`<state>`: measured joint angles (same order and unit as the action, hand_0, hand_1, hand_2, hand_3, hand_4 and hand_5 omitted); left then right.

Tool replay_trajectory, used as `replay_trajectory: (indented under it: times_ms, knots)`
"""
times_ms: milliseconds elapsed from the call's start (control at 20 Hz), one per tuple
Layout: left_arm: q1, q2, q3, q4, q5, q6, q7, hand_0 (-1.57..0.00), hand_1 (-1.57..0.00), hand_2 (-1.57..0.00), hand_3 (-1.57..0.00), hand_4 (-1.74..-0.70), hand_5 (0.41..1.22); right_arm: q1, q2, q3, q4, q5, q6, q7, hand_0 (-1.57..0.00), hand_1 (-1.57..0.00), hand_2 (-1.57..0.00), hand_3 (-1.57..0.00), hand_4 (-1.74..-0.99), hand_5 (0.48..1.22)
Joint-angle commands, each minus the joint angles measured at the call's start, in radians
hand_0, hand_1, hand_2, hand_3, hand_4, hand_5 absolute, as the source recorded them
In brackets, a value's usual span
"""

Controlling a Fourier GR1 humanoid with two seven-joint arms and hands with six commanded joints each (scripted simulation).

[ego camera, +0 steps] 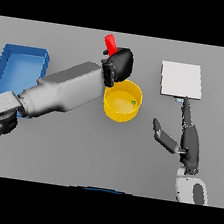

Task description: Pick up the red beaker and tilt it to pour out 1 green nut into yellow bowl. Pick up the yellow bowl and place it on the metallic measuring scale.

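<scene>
My left hand (pixel 119 63) is shut on the red beaker (pixel 111 44) and holds it tilted just behind the yellow bowl (pixel 121 110). Most of the beaker is hidden by the hand. The bowl stands on the table at the middle, and a small green nut (pixel 133 103) lies inside it near the right wall. The metallic measuring scale (pixel 181 80), a flat pale square, lies at the back right. My right hand (pixel 183 137) is open to the right of the bowl, its fingers (pixel 185 108) straight and reaching toward the scale's near edge.
A blue tray (pixel 19 65) stands at the far left, partly behind my left forearm (pixel 61 91).
</scene>
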<state>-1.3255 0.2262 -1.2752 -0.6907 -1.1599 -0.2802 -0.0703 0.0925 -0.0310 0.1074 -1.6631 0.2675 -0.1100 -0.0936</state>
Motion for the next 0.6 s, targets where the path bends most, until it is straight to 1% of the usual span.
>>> replay_trajectory:
  times_ms: [0,50,100,150,200,250,300,350,450,500,550]
  knots:
    - [-0.015,0.001,-0.01,0.002,-0.005,0.001,-0.004,-1.57,-1.57,-1.57,-1.57,-1.73,1.221,0.005,0.001,0.0,0.001,-0.001,-0.001,-0.001,0.0,0.0,0.0,0.0,-1.209,0.593]
    - [-0.03,0.001,-0.018,0.0,-0.007,0.002,-0.009,-1.57,-1.57,-1.57,-1.57,-1.73,1.221,0.011,0.0,0.007,-0.001,0.013,-0.004,-0.001,0.0,0.0,0.0,0.0,-1.21,0.594]
    - [-0.044,0.001,-0.022,0.011,-0.002,0.004,-0.029,-1.57,-1.57,-1.57,-1.57,-1.73,1.221,0.005,-0.005,0.003,-0.003,0.01,-0.002,-0.003,0.0,0.0,0.0,0.0,-1.207,0.594]
    - [-0.063,0.005,-0.019,0.022,0.005,0.004,-0.033,-1.57,-1.57,-1.57,-1.57,-1.73,1.221,-0.003,-0.004,0.004,-0.003,0.019,-0.009,0.014,0.0,0.0,0.0,0.0,-1.206,0.592]
    - [-0.092,0.015,-0.005,0.029,0.021,0.006,-0.05,-1.57,-1.57,-1.57,-1.57,-1.73,1.221,0.007,-0.002,0.008,-0.002,0.014,-0.002,0.003,0.0,0.0,0.0,0.0,-1.206,0.592]
    - [-0.122,0.03,0.009,0.049,0.031,0.027,-0.059,-1.57,-1.57,-1.57,-1.57,-1.73,1.221,0.009,0.001,0.008,0.006,0.017,-0.006,-0.009,0.0,0.0,0.0,0.0,-1.209,0.592]
    - [-0.147,0.039,0.025,0.064,0.044,0.042,-0.059,-1.57,-1.57,-1.57,-1.49,-1.73,1.221,0.006,-0.003,0.007,-0.001,0.021,-0.009,-0.007,0.0,0.0,0.0,0.0,-1.203,0.592]
    - [-0.176,0.049,0.04,0.082,0.055,0.047,-0.056,-1.57,-1.57,-1.4,-1.51,-1.68,1.221,0.018,0.004,0.016,-0.015,0.025,-0.01,-0.017,0.0,0.0,0.0,0.0,-1.201,0.592]
    - [-0.235,0.082,0.082,0.111,0.091,0.064,-0.063,-1.57,-1.57,-1.46,-1.04,-1.7,1.221,-0.005,-0.006,-0.003,-0.004,0.0,0.0,-0.003,0.0,0.0,0.0,0.0,-1.186,0.596]
    - [-0.262,0.096,0.102,0.134,0.11,0.08,-0.074,-1.57,-1.57,-1.48,-1.15,-1.7,1.221,-0.023,0.0,-0.004,0.003,-0.009,0.003,0.016,0.0,0.0,0.0,0.0,-1.183,0.596]
    - [-0.286,0.104,0.13,0.162,0.136,0.077,-0.06,-1.57,-1.57,-1.5,-1.23,-1.7,1.221,-0.021,-0.004,-0.008,0.013,-0.017,0.01,-0.002,0.0,0.0,0.0,0.0,-1.181,0.593]
